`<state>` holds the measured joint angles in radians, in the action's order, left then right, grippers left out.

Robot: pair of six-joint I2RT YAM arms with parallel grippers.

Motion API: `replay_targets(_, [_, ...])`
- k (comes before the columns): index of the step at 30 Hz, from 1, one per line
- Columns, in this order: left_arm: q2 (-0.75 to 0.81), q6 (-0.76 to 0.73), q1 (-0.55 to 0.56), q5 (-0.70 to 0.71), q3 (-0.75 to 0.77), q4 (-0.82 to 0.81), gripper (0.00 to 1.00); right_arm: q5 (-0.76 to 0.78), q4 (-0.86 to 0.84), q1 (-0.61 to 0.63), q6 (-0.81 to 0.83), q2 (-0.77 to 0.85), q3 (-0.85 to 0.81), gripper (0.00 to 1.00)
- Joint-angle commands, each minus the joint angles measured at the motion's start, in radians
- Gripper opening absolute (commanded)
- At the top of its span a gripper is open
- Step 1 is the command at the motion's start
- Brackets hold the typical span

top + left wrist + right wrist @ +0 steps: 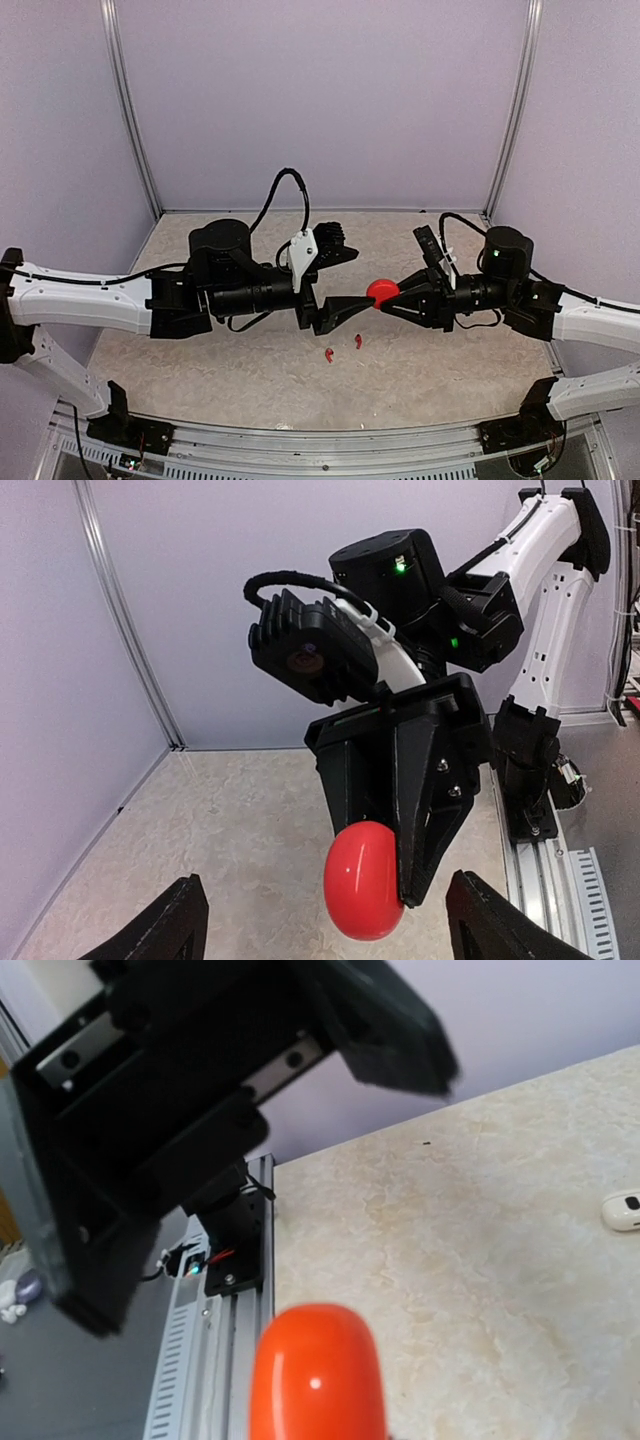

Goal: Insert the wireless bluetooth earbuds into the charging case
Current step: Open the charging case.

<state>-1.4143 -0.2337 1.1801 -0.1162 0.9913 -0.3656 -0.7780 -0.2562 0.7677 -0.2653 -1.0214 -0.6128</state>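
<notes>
The right gripper (392, 292) clamped the red case (380, 292) in mid-air, the left gripper (338, 280) spread wide beside it; two red earbuds (329, 355) lay toward the near edge of the table (200, 350). The glossy shell risked slipping from the pinch.

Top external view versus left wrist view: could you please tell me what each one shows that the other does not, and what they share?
Only the top external view shows the two red earbuds lying loose on the table, just in front of where the tools meet. Only the left wrist view shows the lens of the right wrist camera facing it, framed by the left tool's own fingers spread wide apart. Both show the red case clamped in the right tool, held up off the table.
</notes>
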Motion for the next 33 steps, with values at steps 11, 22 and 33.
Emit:
replay_targets(11, [-0.105,-0.019,0.004,0.072,0.133,0.082,0.77,-0.01,0.017,0.014,0.023,0.026,-0.036,0.0])
replay_targets(22, [-0.141,-0.05,0.0,0.094,0.149,0.11,0.74,-0.029,0.003,0.013,0.014,0.029,-0.028,0.0])
replay_targets(33, [-0.102,-0.012,-0.036,0.136,0.144,0.057,0.7,-0.041,0.006,0.015,0.028,0.033,-0.005,0.0])
